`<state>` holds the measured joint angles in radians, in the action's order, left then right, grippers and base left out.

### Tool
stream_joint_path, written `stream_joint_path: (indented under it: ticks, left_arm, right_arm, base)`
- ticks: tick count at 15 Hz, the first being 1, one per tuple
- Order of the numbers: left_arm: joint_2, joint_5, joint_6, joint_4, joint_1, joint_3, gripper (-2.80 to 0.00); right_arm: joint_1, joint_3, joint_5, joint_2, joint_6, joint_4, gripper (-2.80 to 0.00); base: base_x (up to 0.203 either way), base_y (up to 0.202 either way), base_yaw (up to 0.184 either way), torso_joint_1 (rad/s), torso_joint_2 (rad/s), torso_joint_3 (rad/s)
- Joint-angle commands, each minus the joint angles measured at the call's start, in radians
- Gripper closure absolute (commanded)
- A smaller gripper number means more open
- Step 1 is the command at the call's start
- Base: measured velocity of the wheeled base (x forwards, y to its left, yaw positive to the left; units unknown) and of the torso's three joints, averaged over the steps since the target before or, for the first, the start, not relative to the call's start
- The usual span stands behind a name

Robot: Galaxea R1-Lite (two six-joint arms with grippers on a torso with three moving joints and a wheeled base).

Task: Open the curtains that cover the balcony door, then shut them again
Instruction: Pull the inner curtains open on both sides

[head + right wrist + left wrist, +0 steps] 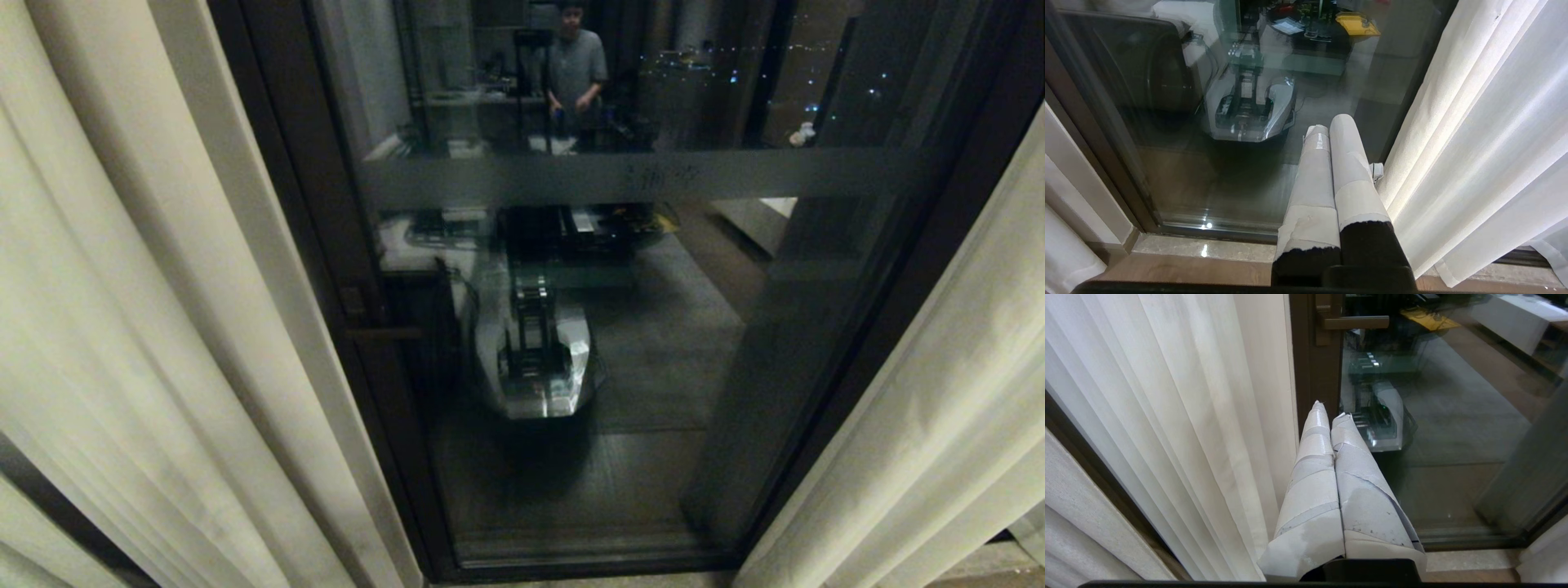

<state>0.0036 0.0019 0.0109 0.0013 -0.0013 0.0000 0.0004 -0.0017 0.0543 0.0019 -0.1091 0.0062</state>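
Head view: curtains are parted. Left panel [122, 310] hangs left of the balcony door [620, 327], right panel [939, 425] on its right. Expect light, soft, pleated fabric that slides and bunches, so take the hemmed inner edge, not the mid-folds. Left gripper [1330, 410] is pressed together, empty, just beside the left hem. Right gripper [1329, 124] is likewise together, near its panel. The writing on the frosted band [653, 175] is unreadable.
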Motion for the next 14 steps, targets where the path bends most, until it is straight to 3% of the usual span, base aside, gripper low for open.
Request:
stream_joint_path:
  ticks: [1,14]
  left_arm:
    - [-0.004,0.0,0.0,0.0,0.0,0.0,0.0]
    - [-0.004,-0.002,0.0,0.004,0.0,0.0,0.0]
  right_arm:
    - [0.0,0.0,0.001,0.0,-0.001,0.0,0.0]
    - [0.003,0.0,0.001,0.0,0.0,0.0,0.0]
  base:
    - [0.0,0.0,0.0,0.0,0.0,0.0]
    - [0.001,-0.005,0.0,-0.001,0.0,0.0]
